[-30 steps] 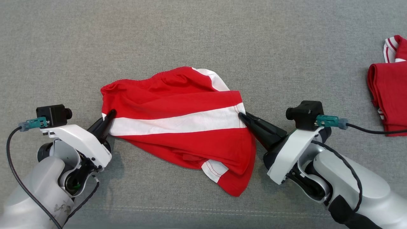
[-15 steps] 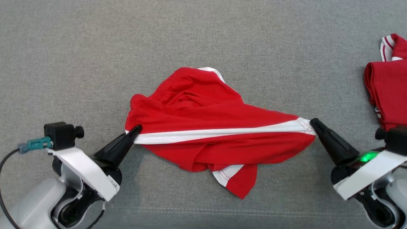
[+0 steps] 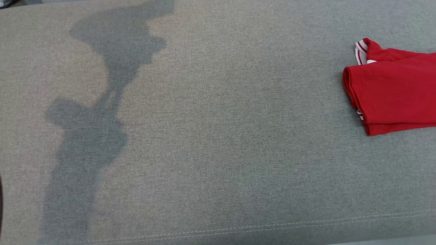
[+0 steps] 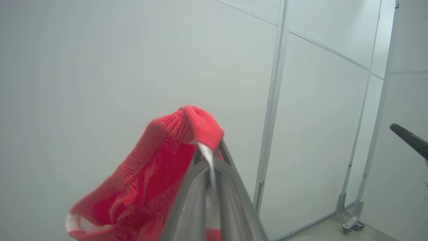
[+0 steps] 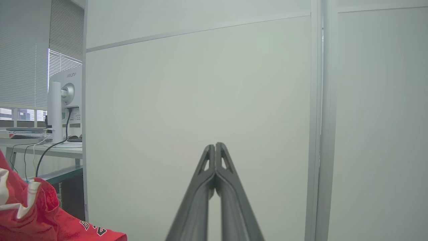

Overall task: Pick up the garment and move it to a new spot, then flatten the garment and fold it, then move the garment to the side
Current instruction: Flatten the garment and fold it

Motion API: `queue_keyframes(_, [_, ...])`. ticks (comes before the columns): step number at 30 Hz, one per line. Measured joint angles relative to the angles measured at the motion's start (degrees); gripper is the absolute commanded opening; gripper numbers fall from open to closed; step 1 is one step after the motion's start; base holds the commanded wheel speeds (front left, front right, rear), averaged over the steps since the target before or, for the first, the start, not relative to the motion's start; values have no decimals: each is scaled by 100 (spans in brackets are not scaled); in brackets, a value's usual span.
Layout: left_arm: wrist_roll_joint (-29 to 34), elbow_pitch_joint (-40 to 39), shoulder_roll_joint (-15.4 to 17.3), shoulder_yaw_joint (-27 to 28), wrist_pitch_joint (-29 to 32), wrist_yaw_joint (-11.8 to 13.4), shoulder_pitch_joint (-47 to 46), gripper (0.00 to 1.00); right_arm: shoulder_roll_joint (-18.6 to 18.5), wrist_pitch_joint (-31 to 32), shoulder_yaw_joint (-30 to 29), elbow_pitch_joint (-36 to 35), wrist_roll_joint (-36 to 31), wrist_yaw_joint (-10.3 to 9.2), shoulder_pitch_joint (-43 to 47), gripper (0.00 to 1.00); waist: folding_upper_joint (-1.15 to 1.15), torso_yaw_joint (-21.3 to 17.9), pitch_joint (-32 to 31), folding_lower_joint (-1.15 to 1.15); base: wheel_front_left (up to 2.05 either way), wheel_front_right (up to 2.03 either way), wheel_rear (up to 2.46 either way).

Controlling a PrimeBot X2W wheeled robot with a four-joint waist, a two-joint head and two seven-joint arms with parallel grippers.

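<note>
My L gripper (image 4: 211, 150) clenched 1 red-white garment (image 4: 143, 187) in mid-air; R gripper (image 5: 215, 146) shut, empty. 1 folded red garment (image 3: 391, 92) lay on grey cushion (image 3: 204, 119).

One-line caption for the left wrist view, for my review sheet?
Left gripper clamps a bunched edge of the red garment, which hangs against pale wall panels.

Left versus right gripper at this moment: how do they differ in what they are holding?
The left gripper is shut on the red garment; the right gripper is shut with nothing between its jaws. Cloth hangs bunched down from the left gripper, while the right gripper carries none. What they share: both are closed, and both point at pale wall panels.
</note>
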Motion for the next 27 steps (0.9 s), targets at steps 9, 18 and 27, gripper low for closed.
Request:
queue_keyframes(9, [380,-608,-200,-861,-697,38,1656,0,-386,-560,1099,-1228,637,2,2024,0,0,242,293,0,0,0,0])
queue_keyframes(18, [545,-1032,-564,-857,-1983,1461,4441,0,2,-1018,651,-2053,1137,1,5455,0,0,537,603,0,0,0,0])
queue_keyframes(27, [880,-1591,-543,-524,-2033,1761,5125,0,219,-1072,-42,-2495,623,1,6042,0,0,500,514,0,0,0,0])
